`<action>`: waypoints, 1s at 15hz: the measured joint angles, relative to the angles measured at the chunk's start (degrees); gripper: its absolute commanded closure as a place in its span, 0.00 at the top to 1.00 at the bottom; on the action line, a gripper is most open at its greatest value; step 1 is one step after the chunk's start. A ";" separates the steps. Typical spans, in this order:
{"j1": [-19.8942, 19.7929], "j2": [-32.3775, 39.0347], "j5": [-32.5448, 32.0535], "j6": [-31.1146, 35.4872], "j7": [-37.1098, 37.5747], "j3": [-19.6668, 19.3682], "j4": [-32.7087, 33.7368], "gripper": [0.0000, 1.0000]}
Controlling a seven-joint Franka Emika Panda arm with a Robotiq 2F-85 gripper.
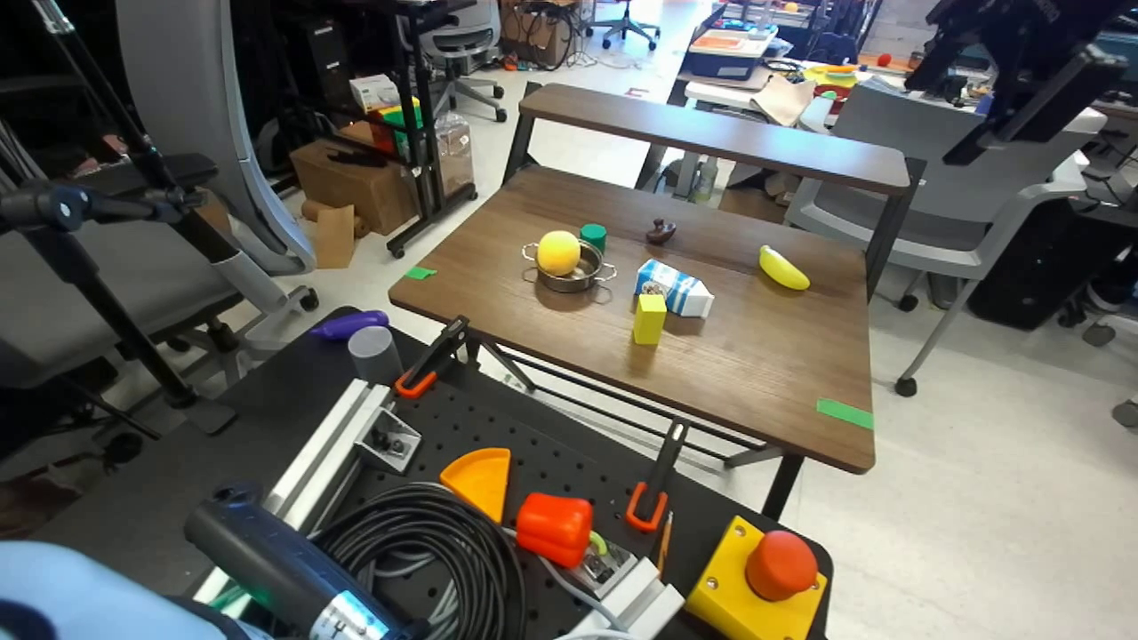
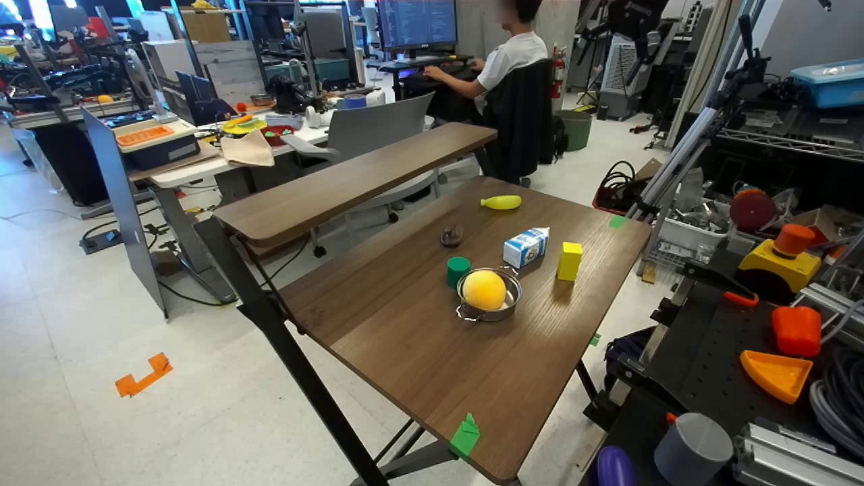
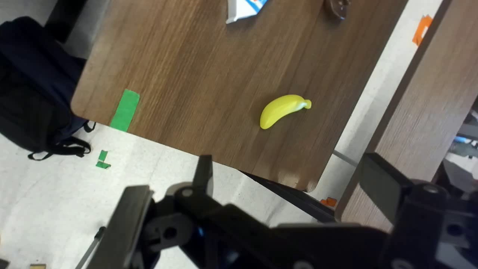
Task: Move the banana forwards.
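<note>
The banana (image 1: 784, 268) is a small curved yellow fruit lying flat on the brown wooden table (image 1: 765, 373). In an exterior view it lies near the table's right edge, and it also shows in an exterior view (image 2: 501, 202) toward the far end. In the wrist view the banana (image 3: 282, 110) lies above and ahead of the fingers, its stem pointing right. My gripper (image 3: 289, 162) is open and empty, its fingers wide apart. In an exterior view the gripper (image 1: 948, 116) hangs high at the upper right, well above the table and apart from the banana.
A raised shelf (image 1: 711, 133) runs along one long table side. A blue-and-white carton (image 1: 674, 288), yellow block (image 1: 649, 319), dark duck-like figure (image 1: 660, 232), green cylinder (image 1: 593, 236) and metal pot (image 1: 569, 283) with a yellow ball (image 1: 558, 253) stand on the table.
</note>
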 measured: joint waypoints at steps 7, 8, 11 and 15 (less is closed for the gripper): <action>-0.42 15.63 8.43 5.41 17.07 2.60 8.68 1.00; -0.41 18.05 9.43 5.60 19.33 3.07 10.38 1.00; -0.37 24.92 10.75 5.67 25.41 4.59 16.08 1.00; -0.15 32.78 10.77 5.65 32.15 5.85 23.69 1.00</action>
